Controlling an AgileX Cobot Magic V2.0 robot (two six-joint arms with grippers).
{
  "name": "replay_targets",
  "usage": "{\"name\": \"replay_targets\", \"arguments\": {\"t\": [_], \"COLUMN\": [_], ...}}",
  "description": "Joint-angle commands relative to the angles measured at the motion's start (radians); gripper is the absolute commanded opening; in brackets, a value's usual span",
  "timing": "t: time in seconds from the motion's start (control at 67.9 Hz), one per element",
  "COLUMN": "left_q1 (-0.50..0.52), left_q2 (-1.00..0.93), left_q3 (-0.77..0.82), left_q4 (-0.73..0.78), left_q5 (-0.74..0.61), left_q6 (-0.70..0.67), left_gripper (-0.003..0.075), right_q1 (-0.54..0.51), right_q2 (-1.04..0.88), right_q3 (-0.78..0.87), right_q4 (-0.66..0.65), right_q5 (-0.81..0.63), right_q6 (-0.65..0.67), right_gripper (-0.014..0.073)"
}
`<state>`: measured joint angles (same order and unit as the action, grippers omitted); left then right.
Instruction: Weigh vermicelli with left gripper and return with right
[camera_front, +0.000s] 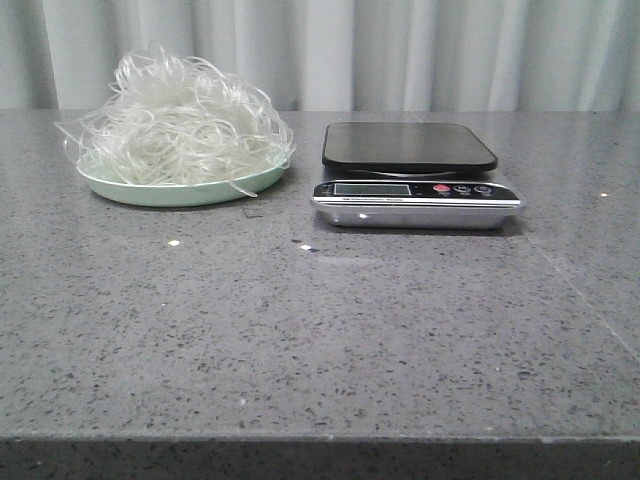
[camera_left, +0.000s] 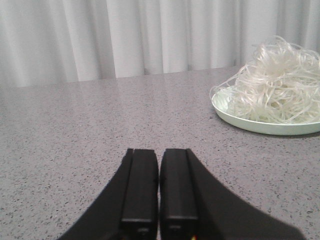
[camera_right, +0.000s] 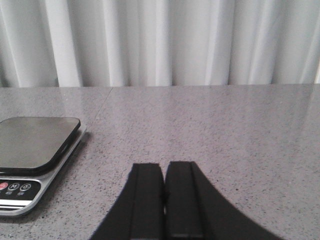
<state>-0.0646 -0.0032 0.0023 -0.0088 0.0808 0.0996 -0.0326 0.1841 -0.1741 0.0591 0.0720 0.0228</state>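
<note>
- Left gripper (camera_left: 158, 192): black fingers pressed together, nothing between them, low over bare worktop (camera_left: 100, 125).
- Right gripper (camera_right: 164, 200): fingers also together, holding nothing, over bare worktop just beside the scale (camera_right: 35, 160).
- Neither gripper shows in the front view.
- Vermicelli (camera_front: 180, 120): loose whitish tangle heaped on the pale green plate (camera_front: 170, 190), far-left area of the worktop; stray strands hang past the rim.
- Scale sits right of the plate, apart from it: black weighing platform (camera_front: 408, 145) bare, silver base with display and buttons facing the front camera.
- Worktop: grey speckled stone-look, glossy, a few light glints; faint seam line visible in the right wrist view.
- Backdrop: pleated light grey curtain (camera_front: 420, 50) along the far edge.
</note>
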Motion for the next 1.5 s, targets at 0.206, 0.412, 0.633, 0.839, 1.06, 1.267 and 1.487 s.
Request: {"name": "replay_targets", "arguments": {"t": [0.206,0.412,0.633,0.839,1.06,1.267,1.487], "left_q1": [-0.008,-0.008,-0.008,-0.008,-0.008,-0.008,-0.008], "left_q2": [-0.02,-0.02,-0.02,-0.02,-0.02,-0.02,-0.02], "left_q3": [0.007,0.007,0.007,0.007,0.007,0.007,0.007], "left_q4": [0.0,0.0,0.0,0.0,0.0,0.0,0.0], "left_q5": [-0.081,-0.081,-0.081,-0.081,-0.081,-0.081,-0.081], "left_q6": [-0.01,-0.01,-0.01,-0.01,-0.01,-0.01,-0.01], "left_gripper": [0.0137,0.0137,0.0137,0.0137,0.0137,0.0137,0.0137], "right_q1": [-0.011,-0.01,-0.01,-0.01,-0.01,-0.01,-0.01], "right_q2": [-0.174,-0.209,-0.21,-0.21,-0.21,-0.21,-0.21], "right_q3": [0.124,0.194,0.194,0.194,0.194,0.194,0.194], "right_q4": [-0.014,-0.013,-0.013,-0.013,-0.013,-0.013,-0.013], "right_q5": [-0.085,-0.098,-0.093,-0.093,-0.093,-0.093,-0.093], "right_q6": [0.004,0.004,0.004,0.004,0.004,0.004,0.004], "right_gripper": [0.015,0.015,0.015,0.015,0.015,0.015,0.015]}}
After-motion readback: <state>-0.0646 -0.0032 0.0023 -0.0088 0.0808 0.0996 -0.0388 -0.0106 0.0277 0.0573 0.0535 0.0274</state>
